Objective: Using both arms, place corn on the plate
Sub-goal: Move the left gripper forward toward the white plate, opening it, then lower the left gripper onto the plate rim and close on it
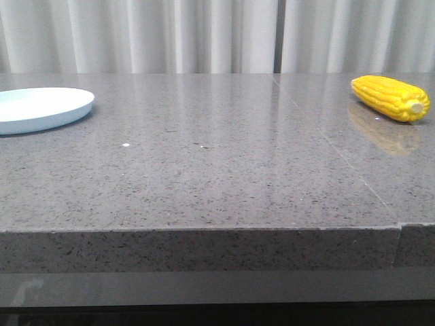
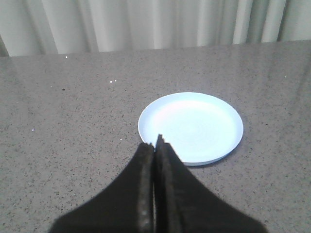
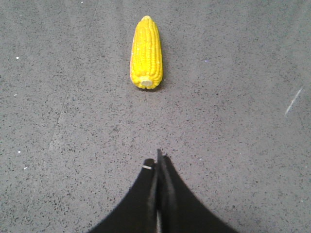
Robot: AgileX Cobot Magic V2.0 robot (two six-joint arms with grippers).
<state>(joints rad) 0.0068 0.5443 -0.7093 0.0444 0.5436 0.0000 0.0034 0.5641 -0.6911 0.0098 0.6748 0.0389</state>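
The bright yellow corn lies on its side at the far right of the grey table, pale stub end toward me; it also shows in the right wrist view. The pale blue-white plate sits empty at the far left, and in the left wrist view. My left gripper is shut and empty, its tips high above the table. My right gripper is shut and empty, well short of the corn and in line with its stub end. Neither gripper shows in the front view.
The grey speckled stone table has a seam running back on the right side and a front edge near me. White curtains hang behind the table's far edge.
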